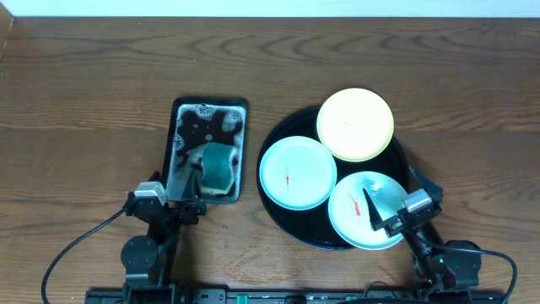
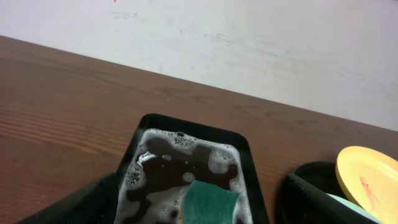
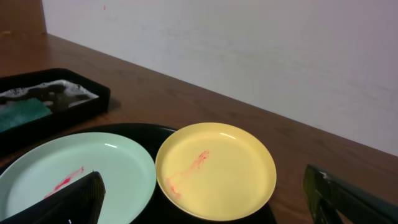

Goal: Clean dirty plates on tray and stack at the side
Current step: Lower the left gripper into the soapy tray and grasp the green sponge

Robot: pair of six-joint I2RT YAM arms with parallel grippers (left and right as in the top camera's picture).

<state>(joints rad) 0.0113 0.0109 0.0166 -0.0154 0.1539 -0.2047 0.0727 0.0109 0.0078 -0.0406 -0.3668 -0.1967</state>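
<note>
The round black tray holds three plates. A yellow plate lies at the back, with a red smear visible in the right wrist view. A mint plate with a red smear lies on the left and also shows in the right wrist view. A second smeared mint plate lies at the front right. My right gripper is open and empty above this plate's right edge, and also shows in its own wrist view. My left gripper is open and empty at the near end of the sponge tray, and also shows in its own wrist view.
A small rectangular black tray with soapy foam holds a green sponge just left of the round tray; the sponge also shows in the left wrist view. Bare wooden table lies around both. A pale wall stands behind.
</note>
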